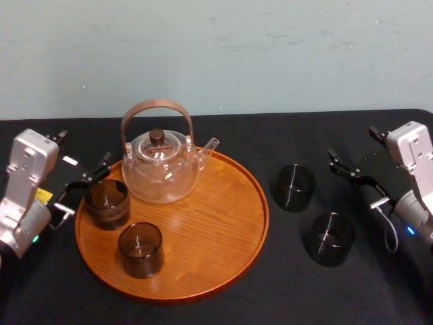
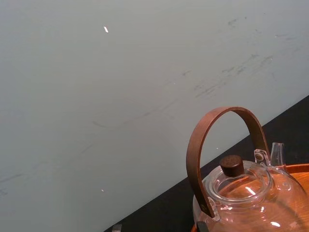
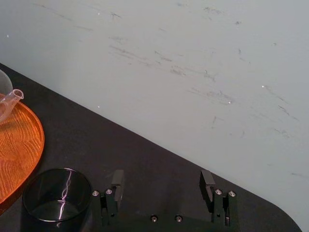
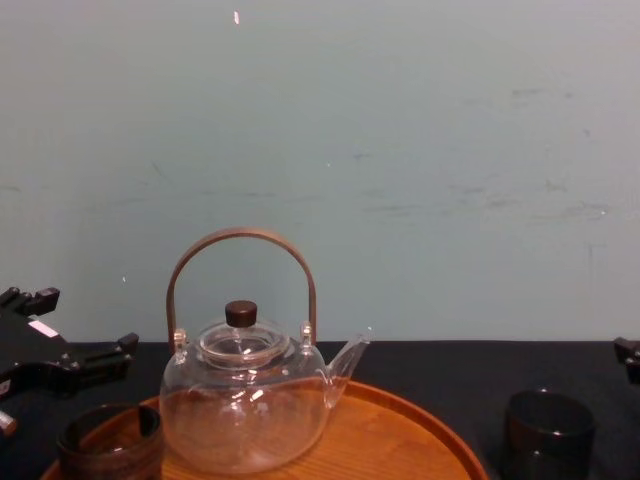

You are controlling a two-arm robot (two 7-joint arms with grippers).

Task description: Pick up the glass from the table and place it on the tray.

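Right claw [image 1: 352,179]: hangs wide and empty at three o'clock of the bench [image 1: 284,301], just beside the glass [image 1: 293,187], risks nudging the second glass [image 1: 330,238] at its five o'clock or catching the raised rim of the tray [image 1: 216,230], yet finds black cloth at four o'clock there; left claw [image 1: 84,183] wide at nine.

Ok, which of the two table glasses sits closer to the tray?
The rear glass, just off the tray rim; the front glass sits farther right.
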